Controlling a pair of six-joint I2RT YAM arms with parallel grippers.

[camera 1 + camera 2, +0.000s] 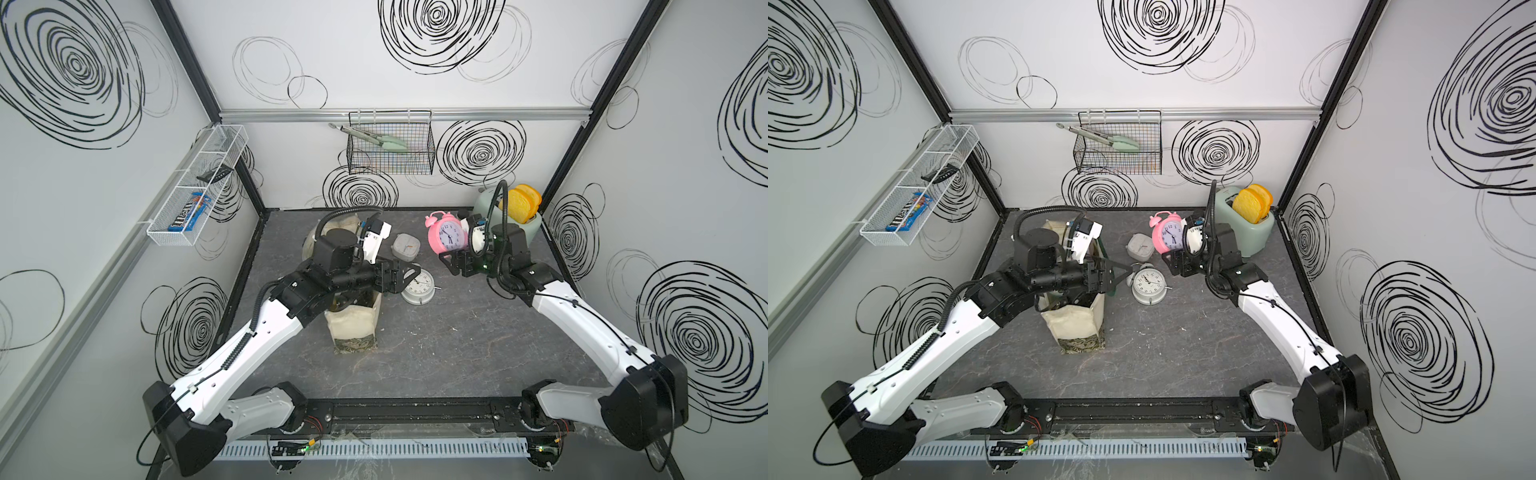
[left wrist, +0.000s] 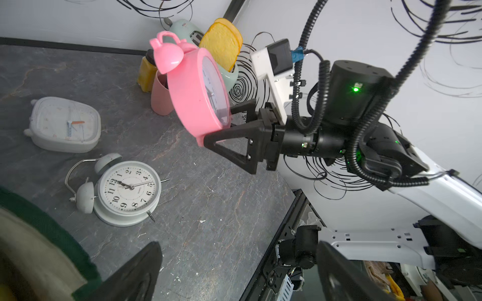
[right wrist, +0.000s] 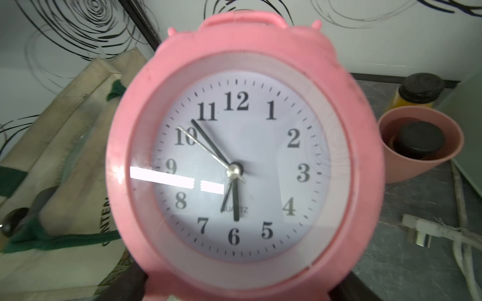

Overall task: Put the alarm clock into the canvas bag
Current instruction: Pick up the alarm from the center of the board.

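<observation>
The pink alarm clock (image 1: 445,237) (image 1: 1169,237) with twin bells hangs upright above the table at the back right. My right gripper (image 1: 451,254) (image 2: 221,125) is shut on its base, and the white dial (image 3: 240,166) fills the right wrist view. The cream canvas bag (image 1: 353,328) (image 1: 1075,324) stands open left of centre, largely under my left arm. Its dark green handle (image 2: 52,226) shows in the left wrist view. My left gripper (image 1: 415,276) (image 2: 234,276) stands open and empty beside the bag's right rim, over the table.
A white twin-bell clock (image 1: 417,286) (image 2: 127,190) lies face up just right of the bag. A grey square clock (image 1: 405,245) lies behind it. A mint toaster with toast (image 1: 515,208), a pink cup (image 3: 420,146) and a yellow bottle (image 3: 417,91) crowd the back right corner. Wire baskets (image 1: 390,145) hang on the walls.
</observation>
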